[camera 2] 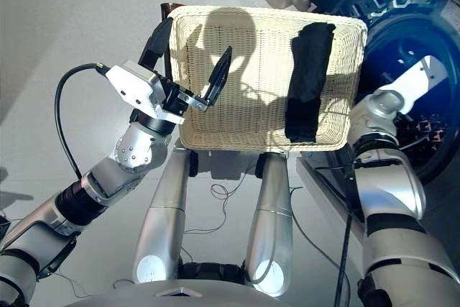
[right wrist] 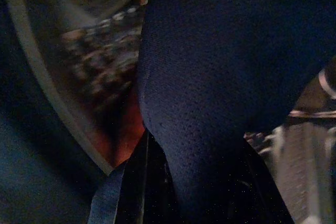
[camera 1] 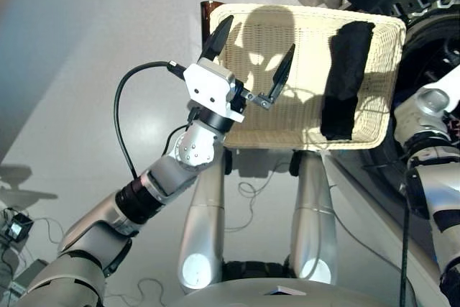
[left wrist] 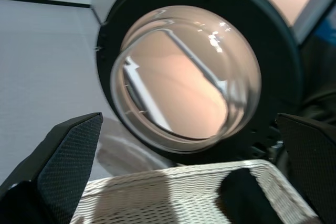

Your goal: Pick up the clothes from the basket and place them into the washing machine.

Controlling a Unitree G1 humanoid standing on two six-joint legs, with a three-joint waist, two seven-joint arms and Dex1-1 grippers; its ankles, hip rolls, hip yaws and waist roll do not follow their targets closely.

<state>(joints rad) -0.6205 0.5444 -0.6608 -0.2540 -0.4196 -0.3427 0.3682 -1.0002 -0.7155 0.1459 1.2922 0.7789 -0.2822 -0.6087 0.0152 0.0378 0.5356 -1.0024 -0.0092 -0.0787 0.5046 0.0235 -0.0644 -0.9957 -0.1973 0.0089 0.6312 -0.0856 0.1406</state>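
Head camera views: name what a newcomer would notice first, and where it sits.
The cream wicker basket fills the middle, with one black cloth lying along its right side. The left gripper hangs open over the basket's left edge. Behind the basket, the washing machine's glass door stands open.

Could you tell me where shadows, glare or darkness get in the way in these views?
Eye views: hard shadows of the open left gripper fall across the basket, beside the black cloth. Left wrist view: bright glints on the glass porthole door. Right wrist view: very dark, the navy cloth covers much of the frame, partly hiding the right gripper.
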